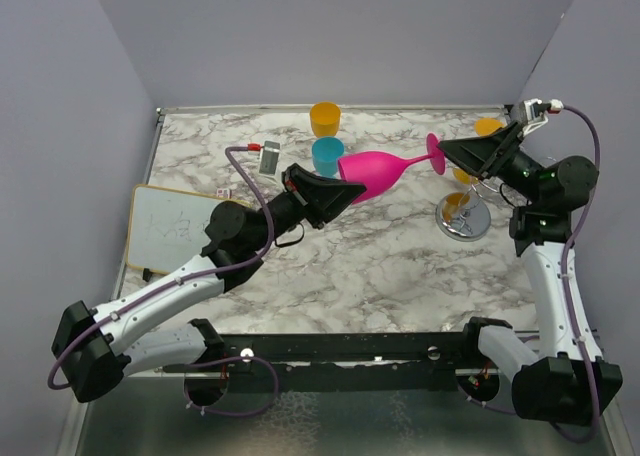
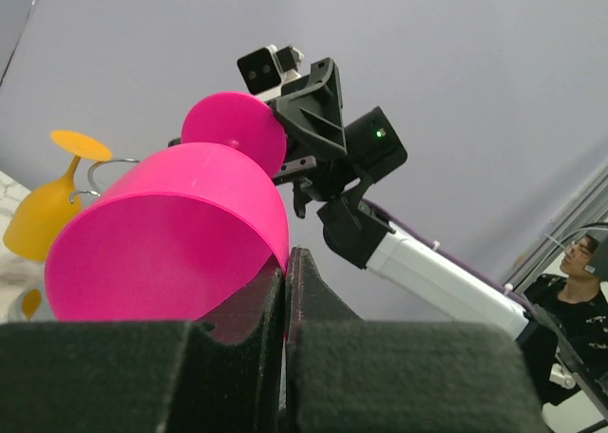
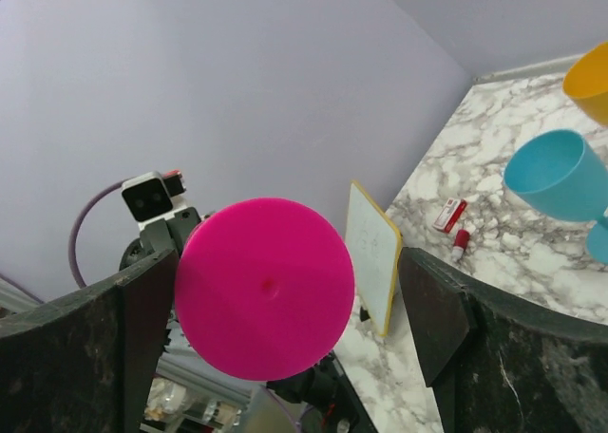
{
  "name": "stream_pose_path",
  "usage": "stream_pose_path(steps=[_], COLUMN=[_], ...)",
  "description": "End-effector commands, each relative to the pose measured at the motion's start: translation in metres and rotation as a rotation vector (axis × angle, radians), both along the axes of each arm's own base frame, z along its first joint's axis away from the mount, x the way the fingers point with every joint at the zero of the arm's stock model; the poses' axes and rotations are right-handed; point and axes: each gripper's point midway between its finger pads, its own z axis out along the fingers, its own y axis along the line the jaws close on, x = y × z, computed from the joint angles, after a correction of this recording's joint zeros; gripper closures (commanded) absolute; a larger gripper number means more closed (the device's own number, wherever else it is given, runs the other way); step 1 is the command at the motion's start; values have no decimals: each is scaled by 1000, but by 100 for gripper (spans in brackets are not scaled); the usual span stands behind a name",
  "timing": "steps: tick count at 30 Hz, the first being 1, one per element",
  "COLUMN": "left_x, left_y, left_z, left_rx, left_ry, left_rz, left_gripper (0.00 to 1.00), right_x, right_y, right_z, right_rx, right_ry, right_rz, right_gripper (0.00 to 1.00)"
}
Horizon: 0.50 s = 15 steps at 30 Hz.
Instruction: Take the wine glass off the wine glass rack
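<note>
A pink wine glass (image 1: pixel 375 171) is held on its side in the air above the table, with its foot toward the right arm. My left gripper (image 1: pixel 350 191) is shut on the rim of its bowl (image 2: pixel 171 234). My right gripper (image 1: pixel 445 154) is open around the round pink foot (image 3: pixel 264 289), which sits close to one finger with a gap to the other. The silver wine glass rack (image 1: pixel 463 216) stands at the right with an orange wine glass (image 1: pixel 462 176) hanging on it. The orange glass also shows in the left wrist view (image 2: pixel 43 219).
An orange cup (image 1: pixel 325 118) and a blue cup (image 1: pixel 327 154) stand at the back middle. A small red and white box (image 1: pixel 270 158) lies beside them. A whiteboard (image 1: pixel 172 231) lies at the left edge. Purple walls close in the sides and back.
</note>
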Motion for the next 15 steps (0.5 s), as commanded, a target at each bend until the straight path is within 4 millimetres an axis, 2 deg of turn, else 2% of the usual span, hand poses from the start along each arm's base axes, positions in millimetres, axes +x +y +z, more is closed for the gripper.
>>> stream_pose_path(steps=[1, 5, 8, 15], left_x=[-21, -18, -15, 0], left_y=[21, 29, 38, 89], left_z=[21, -6, -27, -91], left_rx=[-40, 46, 201, 717], left_ry=[-122, -47, -12, 68], left_rz=[6, 46, 107, 312], left_gripper=[100, 100, 100, 100], right_x=[4, 10, 17, 27], right_y=[-1, -4, -10, -35], right_z=[15, 24, 27, 34], right_rx=[-127, -204, -292, -477], right_ry=[-119, -175, -203, -269], right_rz=[-30, -61, -118, -317], right_gripper=[0, 0, 0, 0])
